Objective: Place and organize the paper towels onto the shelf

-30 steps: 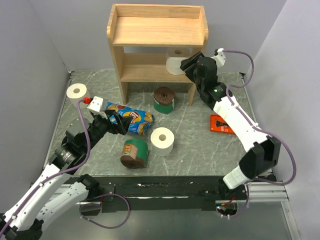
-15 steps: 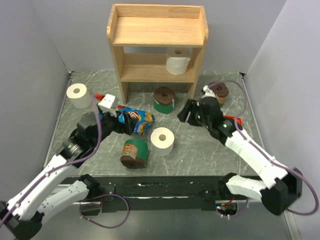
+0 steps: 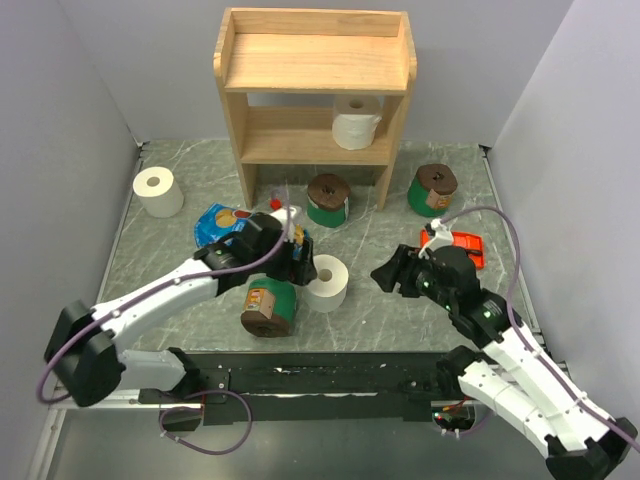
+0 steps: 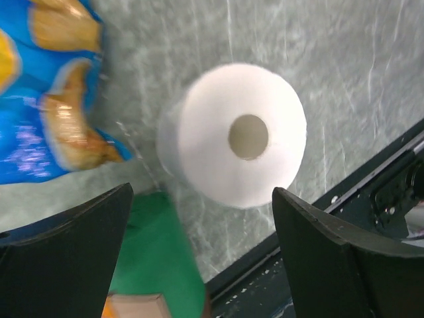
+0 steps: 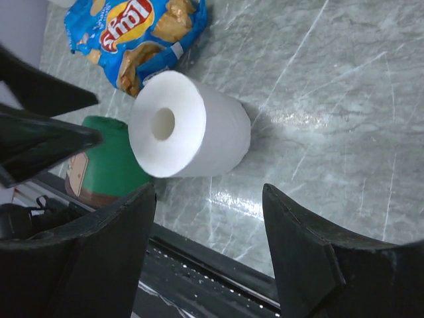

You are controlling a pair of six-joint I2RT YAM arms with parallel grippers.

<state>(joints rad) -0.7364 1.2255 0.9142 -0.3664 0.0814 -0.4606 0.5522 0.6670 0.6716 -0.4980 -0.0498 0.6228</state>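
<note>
Both arms have moved: my right gripper (image 3: 388,274) has backed off the shelf (image 3: 312,62) to lower right, jaws apart and empty. My left gripper (image 3: 296,262) is spread wide above and beside the centre white roll (image 3: 326,281). One soft hollow-cored roll (image 3: 357,123) sits on the lower wooden tier, upper centre. Five remain on the table (image 3: 360,250), three being green-wrapped rolls (image 3: 268,307) with brown ends.

White arm links (image 3: 150,295) with black joints, black tool fingers (image 4: 66,258), and purple cables (image 3: 478,210) looping alongside
</note>
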